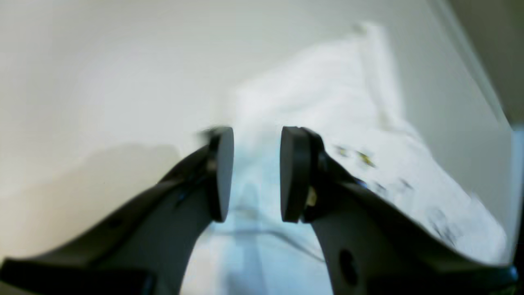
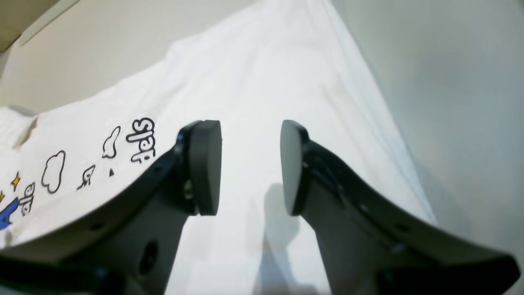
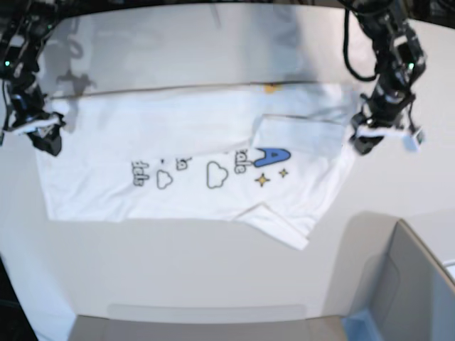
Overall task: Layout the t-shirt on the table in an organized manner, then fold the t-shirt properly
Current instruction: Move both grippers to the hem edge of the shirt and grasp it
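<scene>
One t-shirt [image 3: 178,170] on one table [image 3: 213,270]. Two grippers, left [image 1: 257,174] and right [image 2: 250,167], poised over opposite shirt ends, jaws apart, seemingly empty.

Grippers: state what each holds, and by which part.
Nothing. The left gripper and right gripper are open above the t-shirt.

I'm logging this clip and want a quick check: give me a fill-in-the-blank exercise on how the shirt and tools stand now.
1. The t-shirt lies spread on the ____.
2. Both the left tool and the right tool have their jaws ____.
3. In the base view, one sleeve is folded ____ the shirt's body.
4. The big letter A in the print is coloured ____.

Missing words: table; open; over; blue
</scene>
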Robot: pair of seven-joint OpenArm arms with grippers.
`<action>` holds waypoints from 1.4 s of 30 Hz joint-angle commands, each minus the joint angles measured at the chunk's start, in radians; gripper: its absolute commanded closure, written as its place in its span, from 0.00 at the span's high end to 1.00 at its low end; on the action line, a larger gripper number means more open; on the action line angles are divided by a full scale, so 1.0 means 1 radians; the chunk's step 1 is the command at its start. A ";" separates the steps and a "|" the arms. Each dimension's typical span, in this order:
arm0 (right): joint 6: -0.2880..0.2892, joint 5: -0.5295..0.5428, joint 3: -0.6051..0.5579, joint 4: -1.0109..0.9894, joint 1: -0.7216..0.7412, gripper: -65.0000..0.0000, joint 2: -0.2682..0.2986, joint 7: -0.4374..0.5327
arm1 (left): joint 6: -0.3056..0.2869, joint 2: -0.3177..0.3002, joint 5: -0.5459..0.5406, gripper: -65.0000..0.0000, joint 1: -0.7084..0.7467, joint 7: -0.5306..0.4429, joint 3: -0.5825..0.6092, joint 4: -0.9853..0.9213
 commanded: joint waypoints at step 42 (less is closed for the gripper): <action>0.005 -0.255 -0.281 -0.191 0.236 0.37 0.025 0.021 | 0.008 0.049 0.000 0.44 -0.798 -0.339 0.605 -1.117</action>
